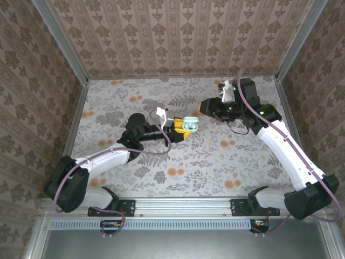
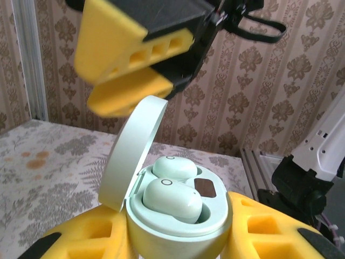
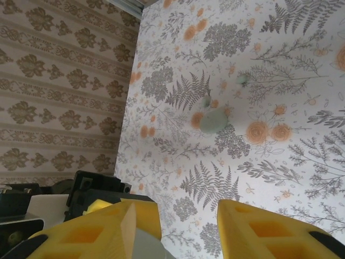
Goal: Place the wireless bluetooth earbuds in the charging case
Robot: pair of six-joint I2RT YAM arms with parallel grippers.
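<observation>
**Q:** What sits closest to your lens?

**Me:** My left gripper [image 2: 180,252]. Its yellow foam fingers [image 2: 81,240] press in on both sides of the round mint-green charging case [image 2: 218,218]. They pinch it clear of the floral-patterned table [image 1: 161,178] with the opening facing up. I hold it like that so the wells are level and open to a reach from above.

**Q:** Where are the earbuds?

**Me:** There are two mint-green oval earbuds, one nearer [image 2: 171,199] and one behind it [image 2: 173,167]. Both lie in their wells beside a small dark square [image 2: 204,189]. They look seated to me, so I judge the inserting about done. The rounded hinged lid [image 2: 129,156] stands open on the left.

**Q:** And your other hand?

**Me:** My right gripper [image 2: 102,81] hangs just above the lid. Its yellow fingers are parted and hold nothing, and its own wrist camera shows bare table between them.

**Q:** How much room is there to move?

**Me:** Seen from overhead, the case is over the middle of the table, well apart from the wallpapered walls and the aluminium corner post [image 2: 26,59]. The tight spot is between my hands, because the right fingers are near the lid's top edge. The right arm's white link [image 2: 329,135] also stands near on that side. If the lid is to be closed, I think the push belongs on its outer face, where there is open space. My left pinch must hold firm then, or the case could twist.
</observation>
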